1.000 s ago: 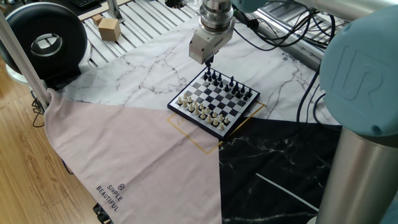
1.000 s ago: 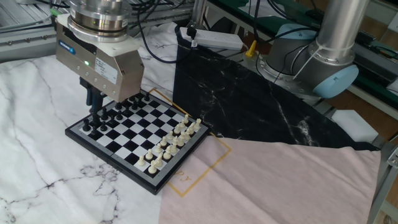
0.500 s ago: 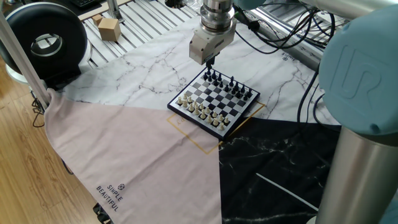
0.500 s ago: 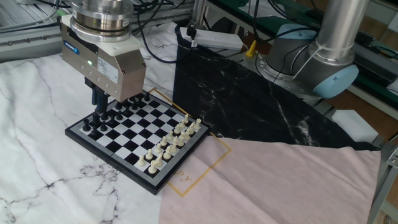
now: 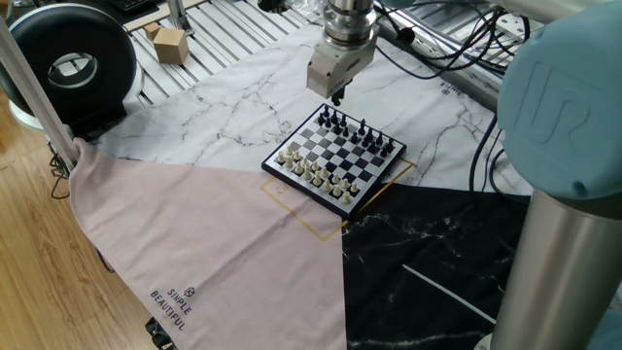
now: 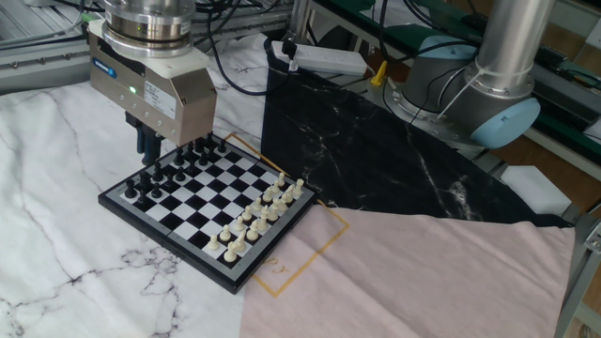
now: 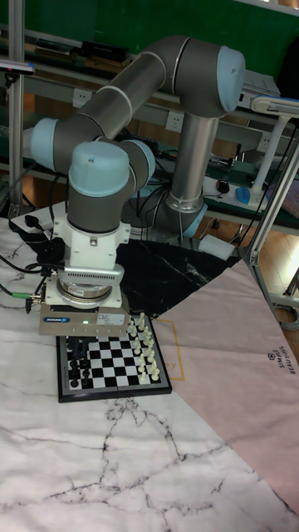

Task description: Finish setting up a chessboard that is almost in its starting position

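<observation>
The chessboard (image 5: 296,187) (image 6: 164,242) (image 7: 112,392) lies on the cloth where the marble, pink and black panels meet. Black pieces (image 5: 360,131) (image 6: 164,174) fill its far side and cream pieces (image 5: 311,170) (image 6: 258,211) its near side. My gripper (image 5: 336,95) (image 6: 150,148) hangs a little above the corner of the black rows, clear of the pieces. Its dark fingers stand close together, and I see no piece between them. In the tall fixed view the fingers show below the gripper's housing.
A round black device (image 5: 73,63) and a small cardboard box (image 5: 170,44) stand at the far left. Cables (image 5: 457,49) and a white power strip (image 6: 324,58) lie behind the board. The arm's base (image 6: 502,94) rises beside the black cloth panel.
The gripper has drifted a little to the right. The pieces look the same.
</observation>
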`<move>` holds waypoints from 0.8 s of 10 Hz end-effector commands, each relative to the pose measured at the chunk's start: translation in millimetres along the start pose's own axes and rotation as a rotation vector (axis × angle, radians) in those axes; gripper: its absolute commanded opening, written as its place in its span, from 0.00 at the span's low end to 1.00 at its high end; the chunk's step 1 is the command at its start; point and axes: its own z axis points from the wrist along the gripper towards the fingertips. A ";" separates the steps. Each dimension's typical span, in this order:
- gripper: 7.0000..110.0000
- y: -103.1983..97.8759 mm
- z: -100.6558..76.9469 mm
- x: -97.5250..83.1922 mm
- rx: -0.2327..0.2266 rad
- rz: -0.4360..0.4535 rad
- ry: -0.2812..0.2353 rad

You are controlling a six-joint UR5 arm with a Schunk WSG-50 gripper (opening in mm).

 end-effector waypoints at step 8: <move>0.00 -25.2 23.5 35.4 -0.072 -0.009 0.063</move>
